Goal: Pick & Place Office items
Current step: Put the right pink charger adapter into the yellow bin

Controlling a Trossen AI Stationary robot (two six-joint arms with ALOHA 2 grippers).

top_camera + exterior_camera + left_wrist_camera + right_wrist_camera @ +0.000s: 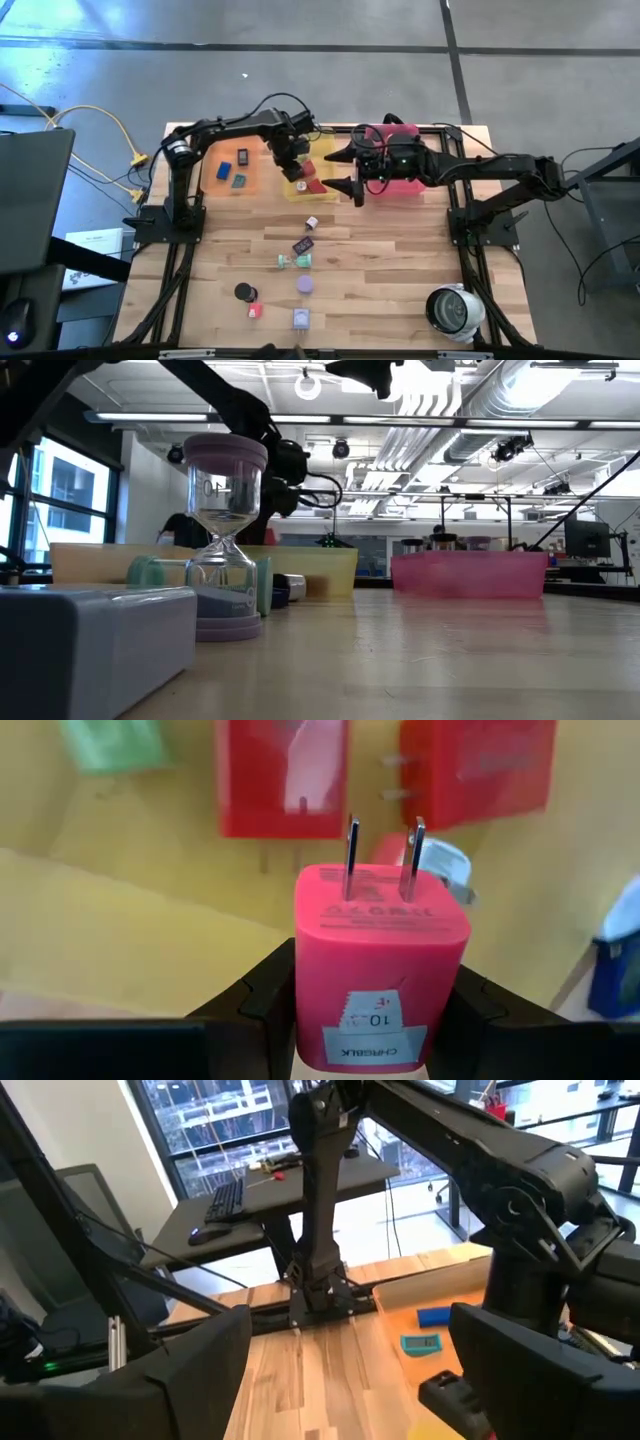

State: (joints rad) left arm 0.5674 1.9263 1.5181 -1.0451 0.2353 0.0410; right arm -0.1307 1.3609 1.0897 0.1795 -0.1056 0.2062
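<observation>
The left jaws [375, 1020] are clamped on a red plug [380, 960], one finger on each flat side of its body, prongs pointing away from the wrist. It looks like a light, rigid plastic block with smooth faces, likely a little slippery, so the grip across the broad sides near the label end seems the safe one; the metal prongs give no purchase. In the overhead view the plug hangs over the yellow tray [300, 188], which already holds other red pieces [282, 778].

The right jaws [352, 170] stand wide apart and hold nothing, hovering just beside the yellow tray, on its pink tray [410, 186] side.

More small items, such as a purple-capped sand timer, lie on the surface [400, 260] well clear of the yellow tray.
</observation>
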